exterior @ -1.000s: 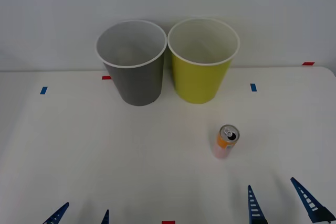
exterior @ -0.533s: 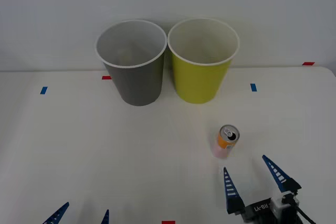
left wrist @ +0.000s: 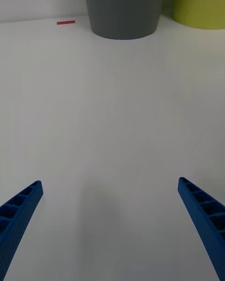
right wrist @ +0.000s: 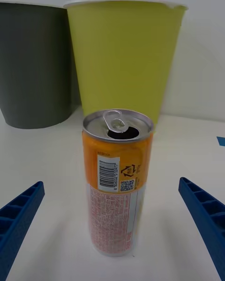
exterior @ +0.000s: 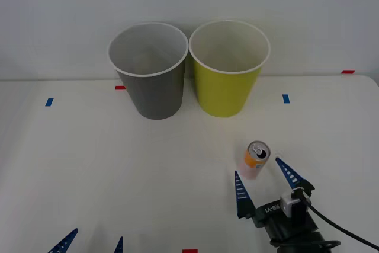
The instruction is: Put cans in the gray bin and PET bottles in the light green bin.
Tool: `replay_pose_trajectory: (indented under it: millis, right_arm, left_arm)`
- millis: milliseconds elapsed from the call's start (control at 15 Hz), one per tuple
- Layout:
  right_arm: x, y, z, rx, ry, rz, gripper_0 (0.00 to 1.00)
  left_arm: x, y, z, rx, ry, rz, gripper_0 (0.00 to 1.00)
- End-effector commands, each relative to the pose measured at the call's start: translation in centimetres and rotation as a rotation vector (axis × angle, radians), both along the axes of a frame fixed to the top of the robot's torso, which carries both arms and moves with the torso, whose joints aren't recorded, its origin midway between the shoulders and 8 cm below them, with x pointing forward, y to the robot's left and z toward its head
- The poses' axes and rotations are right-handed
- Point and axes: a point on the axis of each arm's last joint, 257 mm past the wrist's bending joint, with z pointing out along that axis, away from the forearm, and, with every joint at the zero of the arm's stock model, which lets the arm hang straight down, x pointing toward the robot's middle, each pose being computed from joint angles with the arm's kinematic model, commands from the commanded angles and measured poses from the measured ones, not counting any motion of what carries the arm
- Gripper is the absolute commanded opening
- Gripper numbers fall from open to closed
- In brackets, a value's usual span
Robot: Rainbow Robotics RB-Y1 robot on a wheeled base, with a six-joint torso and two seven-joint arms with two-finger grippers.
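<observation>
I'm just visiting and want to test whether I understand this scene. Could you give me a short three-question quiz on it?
1. True or false: the can stands upright on the table.
2. Which bin is nearer the can? A) the gray bin B) the green bin
3. Fill in: the right tool is ____, with one finger on each side of the can, not touching it.

Key:
1. True; its silver top with the pull tab faces up.
2. B.
3. Open. The left tool, also open, waits at the table's near edge.
</observation>
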Motion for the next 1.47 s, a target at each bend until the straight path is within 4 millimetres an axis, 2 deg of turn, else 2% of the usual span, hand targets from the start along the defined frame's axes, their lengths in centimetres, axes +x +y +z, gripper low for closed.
replay_pose_trajectory:
  millis: [67,333,600,933,1000,1067,1133,1267,1467]
  right_arm:
    - [1.4,0.6,0.6,0.002,-0.002,0.006,1.00]
    - [2.8,0.1,1.1,-0.003,-0.004,-0.008,1.00]
    - [3.9,0.1,0.5,-0.002,0.037,-0.020,1.00]
    - [4.1,0.3,0.7,0.055,0.046,-0.030,0.99]
    - [4.1,0.4,0.8,0.065,0.047,-0.033,0.66]
    - [4.1,0.3,0.8,0.066,0.047,-0.036,0.25]
    - [4.2,0.4,0.9,0.070,0.045,-0.037,0.04]
    - [4.2,0.4,0.9,0.074,0.047,-0.038,0.00]
    - [4.5,0.8,0.6,0.082,0.068,-0.034,0.00]
  left_arm:
    - [0.0,0.0,0.0,0.000,0.000,0.000,1.00]
    - [0.0,0.0,0.0,0.000,0.000,0.000,1.00]
    - [0.0,0.0,0.0,0.000,0.000,0.000,1.00]
    - [0.0,0.0,0.0,0.000,0.000,0.000,1.00]
    - [0.0,0.0,0.0,0.000,0.000,0.000,1.00]
    - [0.0,0.0,0.0,0.000,0.000,0.000,1.00]
    - [0.0,0.0,0.0,0.000,0.000,0.000,1.00]
    - [0.0,0.0,0.0,0.000,0.000,0.000,1.00]
    - [0.0,0.0,0.0,0.000,0.000,0.000,1.00]
